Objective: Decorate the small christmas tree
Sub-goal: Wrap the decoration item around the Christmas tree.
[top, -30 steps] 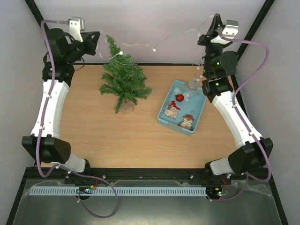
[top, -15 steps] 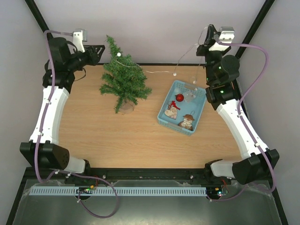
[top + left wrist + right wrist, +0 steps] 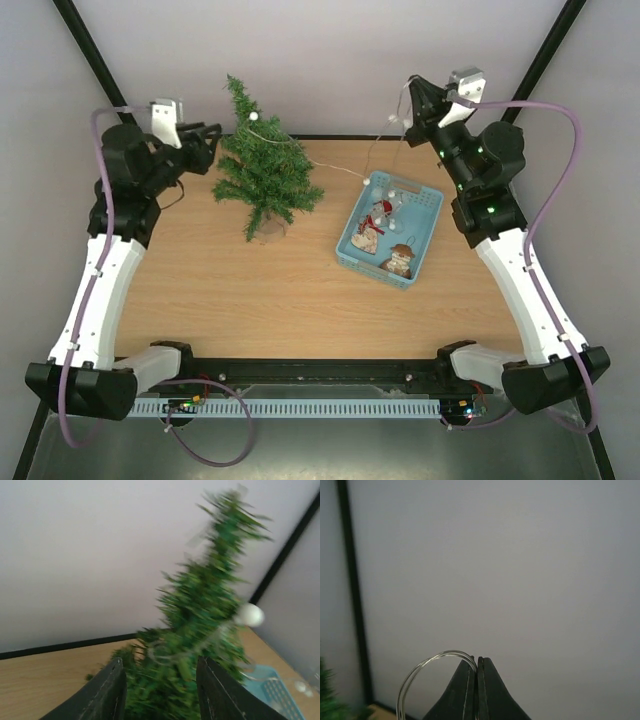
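The small christmas tree (image 3: 264,172) stands at the back left of the wooden table, blurred and close in the left wrist view (image 3: 205,630). A clear light string (image 3: 340,170) with white bulbs hangs from its top, one bulb (image 3: 249,615) on the upper branches. It sags toward the basket and rises to my right gripper (image 3: 410,88). That gripper (image 3: 477,658) is shut on a loop of the string, high above the table's back right. My left gripper (image 3: 207,136) is just left of the tree, open (image 3: 160,660), nothing between its fingers, the branches beyond them.
A light blue basket (image 3: 353,215) lies right of the tree, seen also in the left wrist view (image 3: 274,689). It holds a red ball (image 3: 381,207) and two figure ornaments (image 3: 366,236). Black frame posts stand at the back corners.
The left gripper has opened, let go of the light string and drawn back beside the tree. The right gripper has swung left with the string, which now sags over the basket.
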Robot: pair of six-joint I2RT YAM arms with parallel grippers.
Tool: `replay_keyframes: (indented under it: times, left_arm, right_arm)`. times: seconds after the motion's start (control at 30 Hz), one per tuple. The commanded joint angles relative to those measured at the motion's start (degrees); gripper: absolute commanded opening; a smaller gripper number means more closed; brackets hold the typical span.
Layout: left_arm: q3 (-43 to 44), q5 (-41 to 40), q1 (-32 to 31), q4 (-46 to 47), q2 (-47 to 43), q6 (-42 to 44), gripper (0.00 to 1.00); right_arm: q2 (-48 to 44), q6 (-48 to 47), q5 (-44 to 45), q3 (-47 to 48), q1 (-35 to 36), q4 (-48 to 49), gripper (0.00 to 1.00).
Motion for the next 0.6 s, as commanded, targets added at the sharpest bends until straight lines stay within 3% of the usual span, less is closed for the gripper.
replay_keyframes:
  times: [0.0, 0.27, 0.57]
  left_arm:
    - [-1.8, -1.9, -5.8, 2.7, -2.9, 6.0, 0.41]
    - [-5.8, 2.1, -16.5, 7.7, -5.5, 9.3, 0.43]
    - [-8.2, 2.3, -31.5, 16.2, 0.5, 6.7, 0.44]
  right_arm:
    - [-2.4, 7.6, -14.5, 1.7, -0.2, -2.2, 0.02]
    - [-5.3, 18.9, -25.8, -4.8, 0.3, 3.3, 0.02]
    - [-3.8, 21.0, -25.0, -5.6, 5.4, 5.3, 0.02]
